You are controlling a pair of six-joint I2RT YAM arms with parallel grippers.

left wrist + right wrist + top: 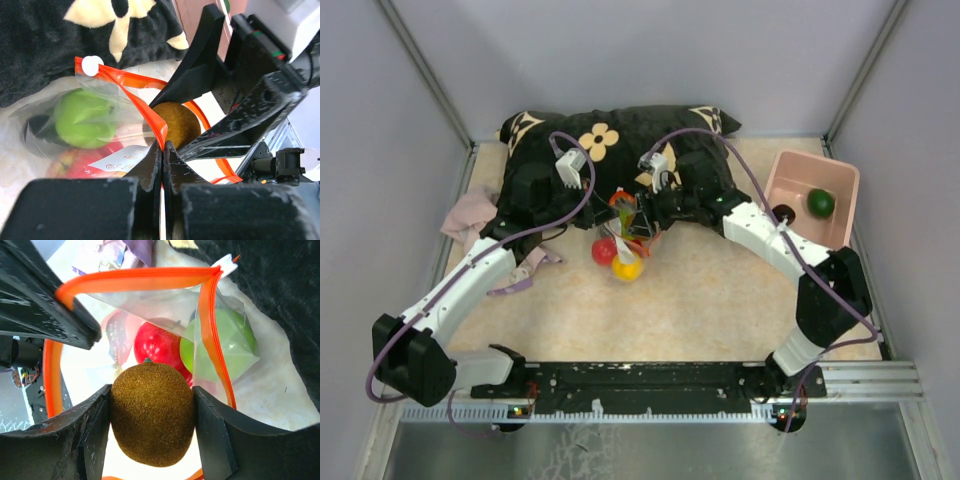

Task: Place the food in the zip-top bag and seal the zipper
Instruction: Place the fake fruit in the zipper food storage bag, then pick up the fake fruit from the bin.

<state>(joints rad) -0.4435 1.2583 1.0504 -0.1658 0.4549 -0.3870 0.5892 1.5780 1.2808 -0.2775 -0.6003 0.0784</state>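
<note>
Pinched the zipper (150,122) of the zip-top bag (45,115) in the left hand (162,147), shut flat on the red-orange strip with no visible gap. Held one lip of the mouth up in this way, with the rest gaping as an orange loop. Clamped a brown kiwi (150,405) in the right hand (152,420), narrow about the fruit, right at the open mouth and above a red fruit (157,345) and a green fruit (220,347) already under the clear film. Found the bag on the bench (700,290) in front of a black flowered pillow (650,125), well apart from a pink bin (790,175) with one dark green piece (820,203) and one blackish piece inside. Could not tell from above whether the red piece (604,250) and yellow piece (627,268) beneath the hands lay inside the bag or beside it.

Judged the step in hand as insertion of the kiwi. Called for lowering past both orange lips before any release, clear of the left fingers. Called also for steady tension on the pinched lip against collapse of the mouth, and for a modest opening of the right hand, enough to drop the fruit without snagging the film. Left for afterwards, by this reading: the dark green piece and the blackish piece, then the seal, starting from the white slider tab (91,65) at the strip's end.
</note>
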